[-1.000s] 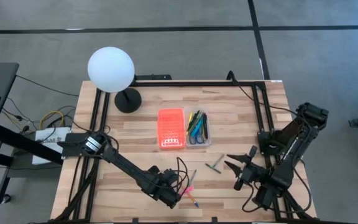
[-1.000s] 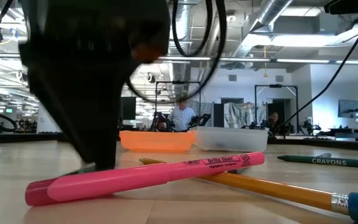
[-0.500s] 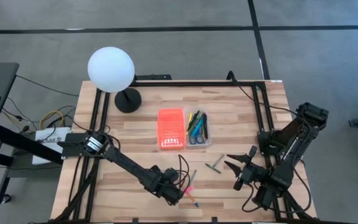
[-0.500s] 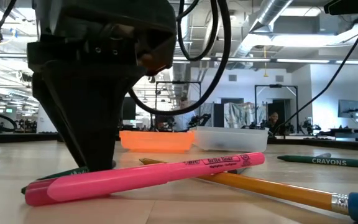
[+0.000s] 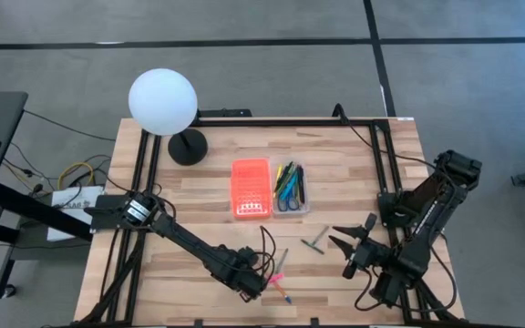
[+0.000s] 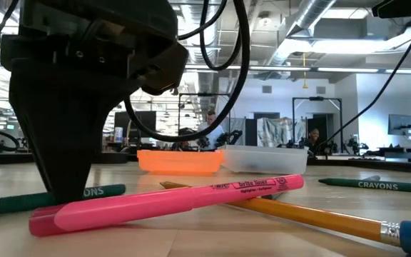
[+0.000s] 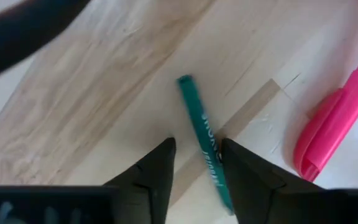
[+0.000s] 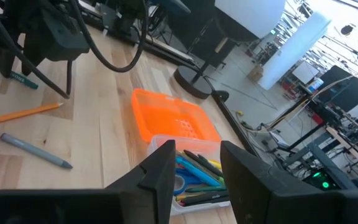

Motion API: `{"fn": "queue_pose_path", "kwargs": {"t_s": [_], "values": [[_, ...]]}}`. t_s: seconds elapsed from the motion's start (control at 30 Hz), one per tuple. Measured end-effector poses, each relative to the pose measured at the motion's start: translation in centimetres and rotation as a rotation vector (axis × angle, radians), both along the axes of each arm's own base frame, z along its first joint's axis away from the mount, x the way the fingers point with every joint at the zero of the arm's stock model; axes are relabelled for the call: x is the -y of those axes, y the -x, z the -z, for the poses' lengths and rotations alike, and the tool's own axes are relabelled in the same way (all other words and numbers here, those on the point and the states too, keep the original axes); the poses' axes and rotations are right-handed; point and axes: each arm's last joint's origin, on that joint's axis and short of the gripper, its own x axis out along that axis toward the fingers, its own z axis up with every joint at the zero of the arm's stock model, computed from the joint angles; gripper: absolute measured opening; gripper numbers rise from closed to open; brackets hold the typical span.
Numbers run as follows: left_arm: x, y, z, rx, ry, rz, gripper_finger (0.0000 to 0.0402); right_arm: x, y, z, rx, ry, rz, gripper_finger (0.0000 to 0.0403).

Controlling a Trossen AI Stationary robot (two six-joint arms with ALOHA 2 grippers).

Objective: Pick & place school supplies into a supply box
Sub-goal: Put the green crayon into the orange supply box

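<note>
From above, your left gripper [image 5: 255,284] sits low near the worktop's front edge beside the pink highlighter [image 5: 279,276], while your right gripper [image 5: 349,251] waits near the front right corner, fingers apart and empty. The supply box [image 5: 293,209] stands mid-worktop, its clear tray already holding several pens, the orange lid [image 5: 251,189] touching its left side. At table height, the green crayon [image 6: 20,200] lies flat just behind the highlighter. Through the left wrist, you see the crayon [image 7: 199,133] between the partly spread fingers [image 7: 157,168], not yet pinched. It looks light, stiff and prone to rolling, so take it mid-barrel. The right wrist shows the tray [image 8: 194,198] crowded with pens and scissors
</note>
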Motion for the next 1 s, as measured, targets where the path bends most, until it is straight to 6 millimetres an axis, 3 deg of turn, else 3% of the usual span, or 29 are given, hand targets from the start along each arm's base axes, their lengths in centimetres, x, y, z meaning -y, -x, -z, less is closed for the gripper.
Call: {"fn": "queue_pose_path", "kwargs": {"t_s": [0.3,1.0], "values": [[-0.06,0.06,0.03,0.013,-0.033,0.054,0.0055,-0.02,-0.01,0.01,-0.001,-0.004,0.000,0.0121],[-0.86,-0.36,0.01,0.077,-0.166,0.147,0.0022,-0.06,-0.04,0.01,0.003,-0.010,0.000,0.0120]]}}
